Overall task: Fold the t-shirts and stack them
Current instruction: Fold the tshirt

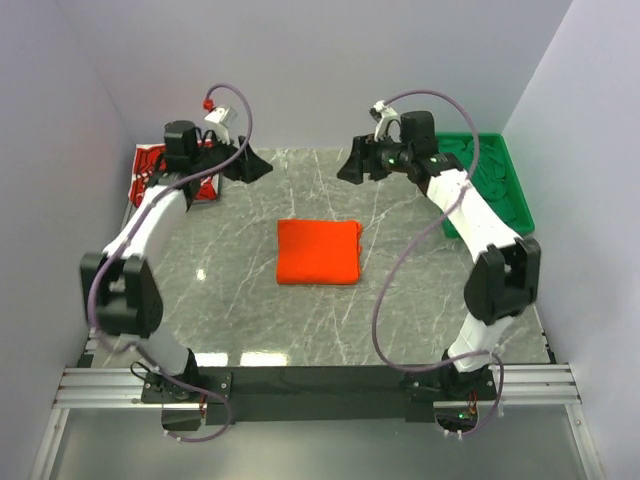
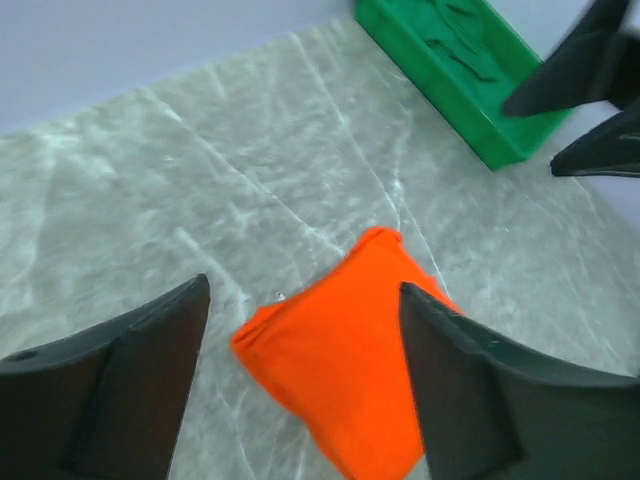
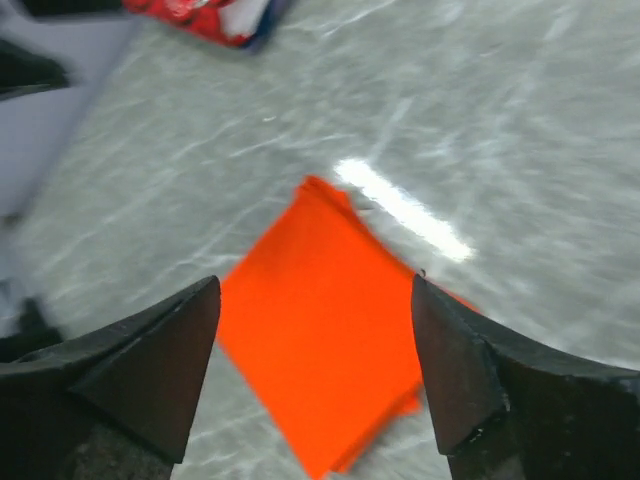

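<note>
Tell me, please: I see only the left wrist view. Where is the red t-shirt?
Observer: The red t-shirt lies in the far left corner, partly hidden under the left arm.
Operator: Is the orange one folded completely?
Observer: From above, the orange t-shirt is a neat rectangle, alone at the middle.
Operator: Does the right gripper hold something?
Observer: No, the right gripper is open and empty.

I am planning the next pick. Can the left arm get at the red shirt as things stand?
Probably yes. The red shirt lies at the far left edge, close beside the left gripper, which is open and empty; nothing seen between them.
</note>
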Robot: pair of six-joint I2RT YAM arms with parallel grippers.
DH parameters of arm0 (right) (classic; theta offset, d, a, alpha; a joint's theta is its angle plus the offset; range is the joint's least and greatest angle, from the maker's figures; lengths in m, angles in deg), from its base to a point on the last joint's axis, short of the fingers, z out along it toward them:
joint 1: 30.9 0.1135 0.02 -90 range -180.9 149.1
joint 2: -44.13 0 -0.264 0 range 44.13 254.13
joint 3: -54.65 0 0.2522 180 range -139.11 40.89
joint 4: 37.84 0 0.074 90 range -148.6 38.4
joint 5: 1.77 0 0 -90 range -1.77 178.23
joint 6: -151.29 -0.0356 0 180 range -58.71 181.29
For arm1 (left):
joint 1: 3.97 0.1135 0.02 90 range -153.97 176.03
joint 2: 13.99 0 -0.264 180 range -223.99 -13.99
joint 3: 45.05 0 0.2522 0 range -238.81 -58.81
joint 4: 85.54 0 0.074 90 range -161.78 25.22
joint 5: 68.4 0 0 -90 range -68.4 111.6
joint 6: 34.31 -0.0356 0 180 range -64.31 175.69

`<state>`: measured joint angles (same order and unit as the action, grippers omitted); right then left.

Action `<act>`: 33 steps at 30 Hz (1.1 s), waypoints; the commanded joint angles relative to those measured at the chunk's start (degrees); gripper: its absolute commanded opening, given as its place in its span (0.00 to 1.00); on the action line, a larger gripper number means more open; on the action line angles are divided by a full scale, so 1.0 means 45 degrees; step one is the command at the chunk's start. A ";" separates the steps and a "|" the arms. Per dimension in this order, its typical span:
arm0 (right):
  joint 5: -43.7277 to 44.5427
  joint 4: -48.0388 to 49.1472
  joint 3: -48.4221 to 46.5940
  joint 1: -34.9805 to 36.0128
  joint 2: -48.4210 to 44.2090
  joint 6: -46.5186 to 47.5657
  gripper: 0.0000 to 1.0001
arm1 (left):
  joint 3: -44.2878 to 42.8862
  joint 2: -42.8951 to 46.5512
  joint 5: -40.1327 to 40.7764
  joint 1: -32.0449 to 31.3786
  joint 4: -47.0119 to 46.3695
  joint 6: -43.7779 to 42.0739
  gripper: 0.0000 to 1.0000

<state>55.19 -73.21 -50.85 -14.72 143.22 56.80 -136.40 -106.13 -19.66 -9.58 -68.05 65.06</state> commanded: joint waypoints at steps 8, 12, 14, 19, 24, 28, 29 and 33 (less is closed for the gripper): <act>-0.6133 0.3194 0.0678 -0.0081 0.3838 -0.5542 0.52 | 0.1067 -0.4599 -0.4231 -0.0628 -0.5432 0.8636 0.27; -0.6447 0.3824 0.1363 -0.0081 0.4756 -0.6188 0.40 | 0.1167 -0.5811 -0.3978 -0.1155 -0.6999 1.0532 0.22; -0.6584 0.4020 0.1462 -0.0120 0.5127 -0.6267 0.36 | 0.1302 -0.6495 -0.3763 -0.1254 -0.7273 1.0925 0.21; -0.6448 0.4117 0.1597 -0.0354 0.6260 -0.6520 0.29 | 0.1361 -0.7610 -0.3353 -0.1352 -0.6941 1.0810 0.18; -0.5864 0.4081 0.1502 -0.0608 0.7256 -0.6465 0.28 | 0.0758 -0.8313 -0.2708 -0.1255 -0.4834 0.9017 0.19; -0.5860 0.2733 0.0625 -0.0686 0.7454 -0.5137 0.27 | 0.0131 -0.8434 -0.3055 -0.1059 -0.4147 0.8056 0.21; -0.5978 0.2267 0.0487 -0.0667 0.7066 -0.4767 0.27 | 0.0150 -0.8180 -0.3213 -0.1059 -0.4245 0.7746 0.21; -0.6700 0.2124 0.1260 -0.0530 0.5289 -0.4821 0.26 | 0.1142 -0.6345 -0.4248 -0.1292 -0.4149 0.7060 0.21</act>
<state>27.50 -61.47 -46.26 -17.49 175.48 32.65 -133.14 -142.41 -35.02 -15.15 -87.44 102.15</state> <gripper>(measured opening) 0.268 0.210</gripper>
